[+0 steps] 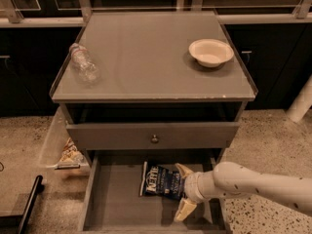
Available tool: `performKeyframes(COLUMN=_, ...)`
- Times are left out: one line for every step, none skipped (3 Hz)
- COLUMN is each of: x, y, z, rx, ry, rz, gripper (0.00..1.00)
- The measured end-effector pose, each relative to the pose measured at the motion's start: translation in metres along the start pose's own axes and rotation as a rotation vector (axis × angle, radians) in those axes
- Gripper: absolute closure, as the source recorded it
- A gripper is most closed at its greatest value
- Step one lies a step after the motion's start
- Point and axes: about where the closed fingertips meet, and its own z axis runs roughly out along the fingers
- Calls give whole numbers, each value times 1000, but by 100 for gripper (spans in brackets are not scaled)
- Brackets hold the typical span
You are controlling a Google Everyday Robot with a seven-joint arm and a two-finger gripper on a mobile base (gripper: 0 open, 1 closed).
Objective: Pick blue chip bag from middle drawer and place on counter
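The blue chip bag lies flat on the floor of the open middle drawer, white "Kettle" lettering up. My gripper reaches in from the right on a white arm, down inside the drawer at the bag's right end. Its two tan fingers are spread wide, one behind the bag's end and one in front of it. The counter is the grey cabinet top above.
A white bowl sits at the counter's back right and a clear plastic bottle lies at its left. A drawer front with a round knob overhangs the open drawer. A clear bin holding a snack bag hangs at the cabinet's left.
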Motion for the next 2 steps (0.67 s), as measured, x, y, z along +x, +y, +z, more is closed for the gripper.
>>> performKeyframes(x=11, y=-12, z=28, rx=15, ry=-5, rz=-26, gripper=0)
performKeyframes(x=17, y=-29, z=47, rx=24, ry=-30, rz=-44, gripper=0)
